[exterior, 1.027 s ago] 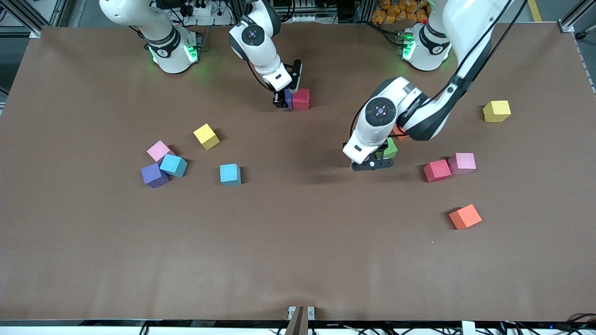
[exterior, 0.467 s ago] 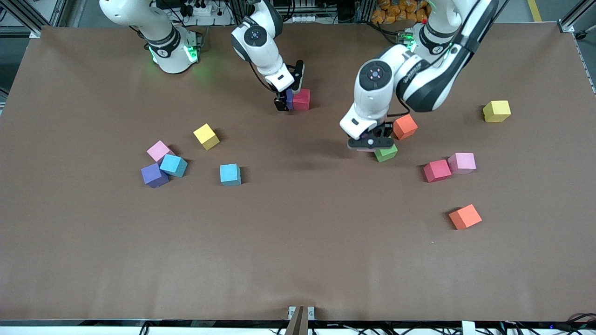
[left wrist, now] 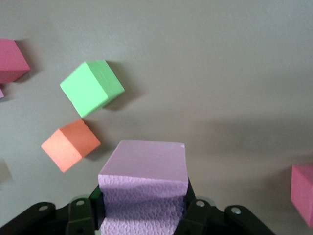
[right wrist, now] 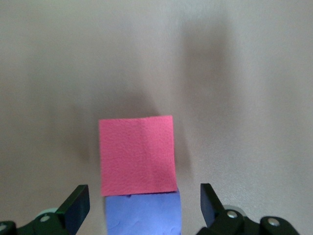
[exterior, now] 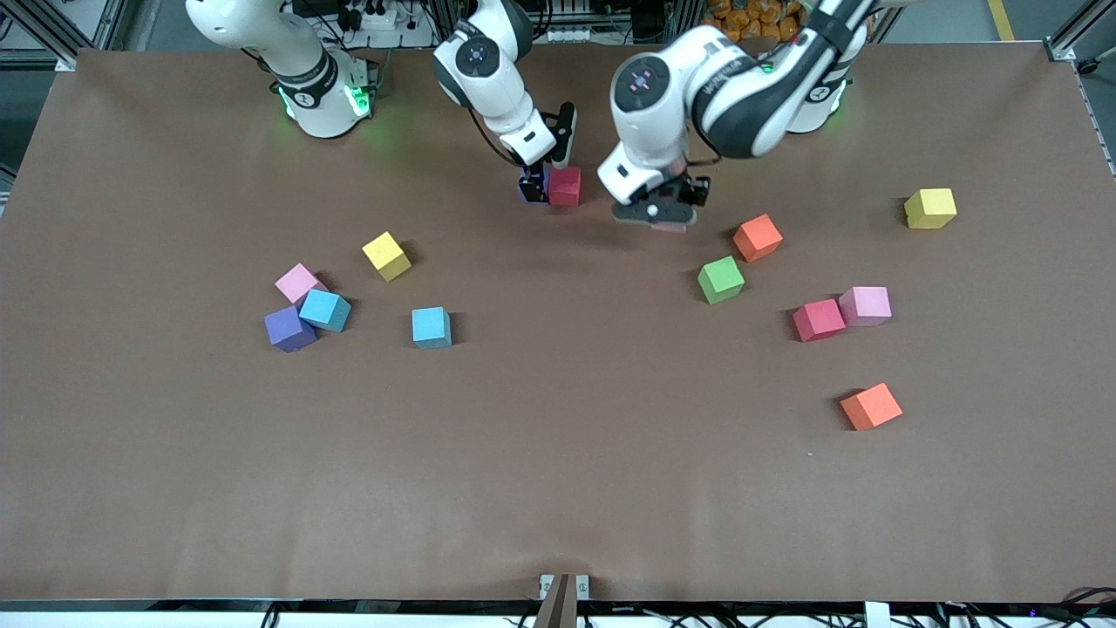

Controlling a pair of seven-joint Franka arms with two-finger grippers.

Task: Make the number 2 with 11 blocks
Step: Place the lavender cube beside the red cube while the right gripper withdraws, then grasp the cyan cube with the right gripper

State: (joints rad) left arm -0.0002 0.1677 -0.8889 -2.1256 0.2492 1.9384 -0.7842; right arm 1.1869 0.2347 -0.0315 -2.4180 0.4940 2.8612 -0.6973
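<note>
Loose blocks lie scattered across the near and middle worktop, and the number 2 is barely started. Farther back, the left end effector hangs over bare worktop, clamped on a pink block. Just beside it, toward the right arm's end, a red block touches a purple block. The right end effector stands wide open astride the purple one, gripping nothing. Risks: the two arms may collide in this tight spot. A lifting finger may drag purple askew. Pink set down too close may shove red out of line.
</note>
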